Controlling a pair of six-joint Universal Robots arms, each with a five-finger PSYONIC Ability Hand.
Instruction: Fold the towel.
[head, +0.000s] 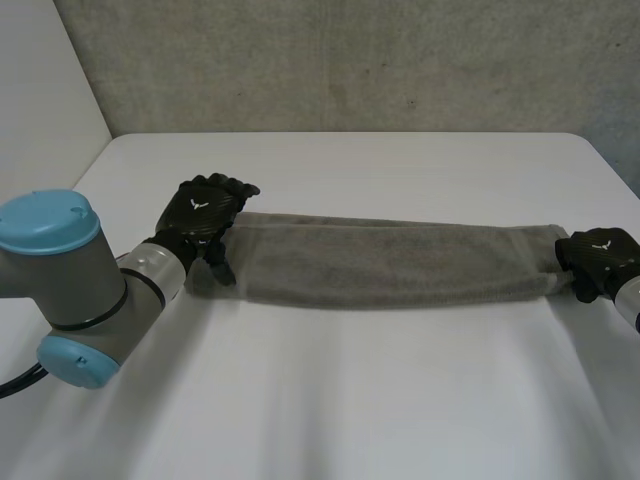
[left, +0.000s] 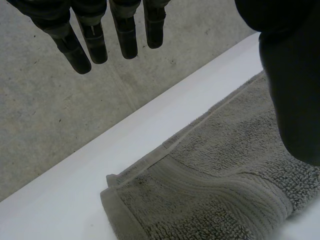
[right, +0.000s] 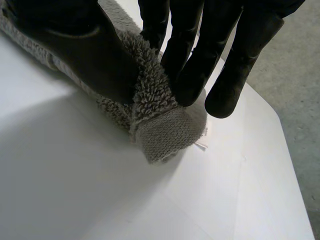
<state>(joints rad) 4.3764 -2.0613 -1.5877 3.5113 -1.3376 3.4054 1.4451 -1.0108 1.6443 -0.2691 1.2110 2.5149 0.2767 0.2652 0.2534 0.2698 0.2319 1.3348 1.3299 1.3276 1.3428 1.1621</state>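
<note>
Across the white table (head: 330, 400) your towel (head: 390, 262) lies as a long strip, left to right. Your right hand (right: 85, 55) pinches its right end, while your left hand (left: 295, 90) hangs over the left end, fingers straight, gripping nothing. Next, I judge, bring the right end in toward the middle.

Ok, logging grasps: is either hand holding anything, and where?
The right hand pinches the towel at its end between thumb and fingers; the left hand is open over the other end.

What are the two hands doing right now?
Left hand: open, at one end of the towel.
Right hand: closed on the towel's other end.
</note>
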